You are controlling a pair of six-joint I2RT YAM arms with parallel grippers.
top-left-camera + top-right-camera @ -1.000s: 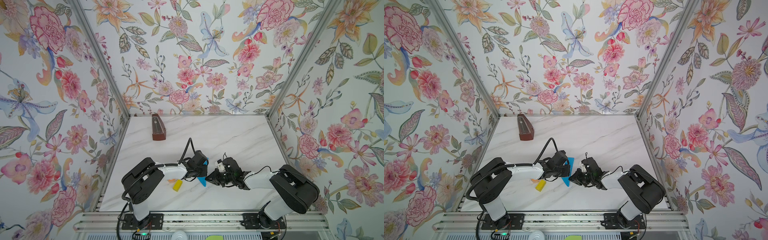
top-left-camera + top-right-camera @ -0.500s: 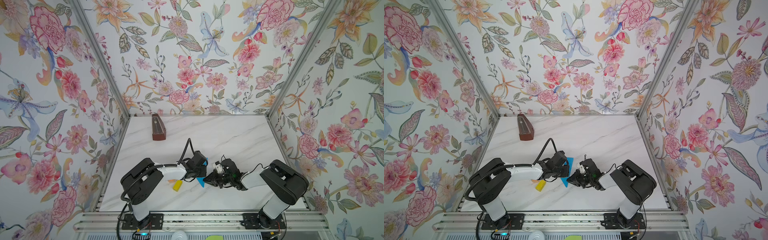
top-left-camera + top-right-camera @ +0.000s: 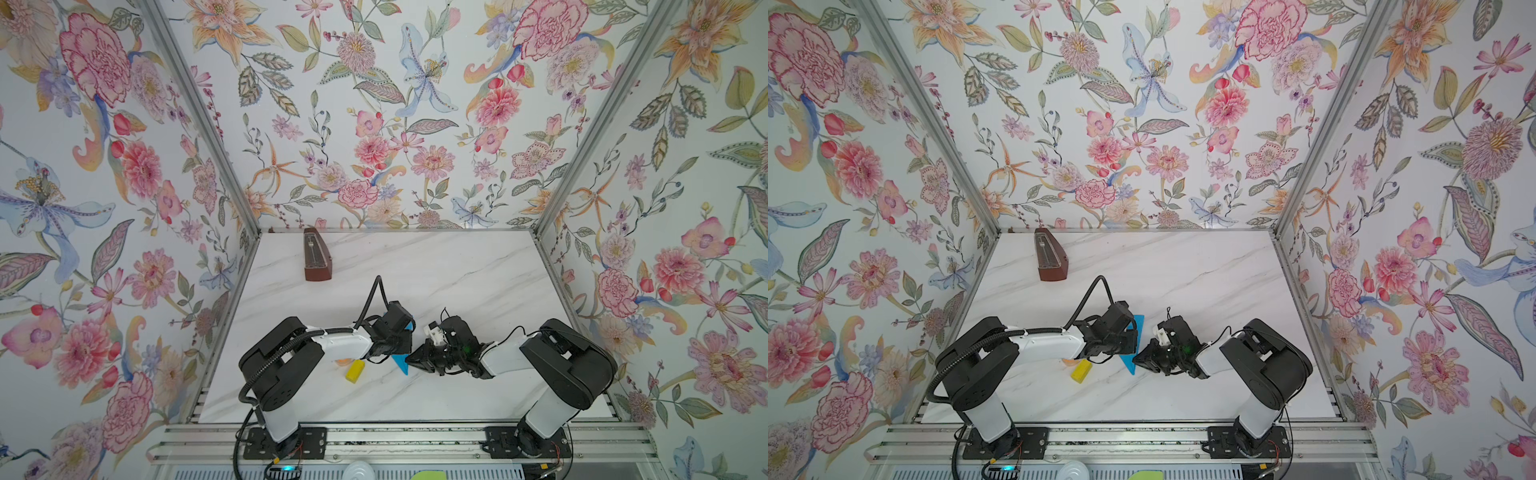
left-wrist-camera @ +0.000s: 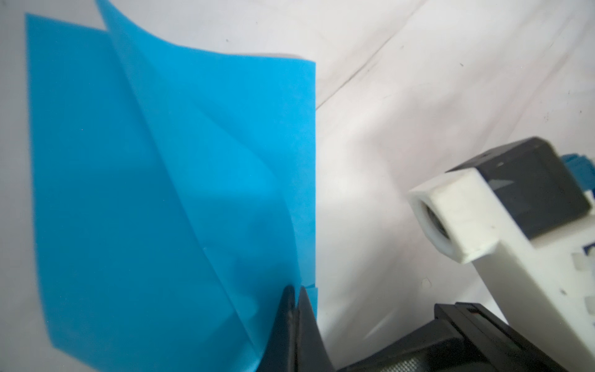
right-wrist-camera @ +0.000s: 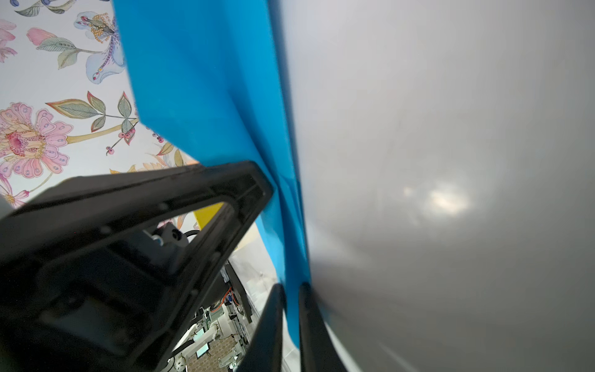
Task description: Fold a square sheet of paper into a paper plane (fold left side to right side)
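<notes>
Both tools had the square sheet of paper (image 4: 145, 209). The left tool (image 4: 294, 301) was pinched shut on its edge, the right tool (image 5: 291, 299) narrow around another part (flap lifted, mid-front of the counter (image 3: 457, 270)). Uneven pulling could've torn the thin sheet — or skewed the crease.

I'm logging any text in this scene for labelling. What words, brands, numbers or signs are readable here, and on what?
No text can be read anywhere in these views.
square sheet of paper: plain blue, unmarked.
brown metronome: its front scale is too small to read.
white camera mount on the right arm: a blue mark at the picture's edge, cut off and unreadable.
yellow block: no marking visible.
</notes>
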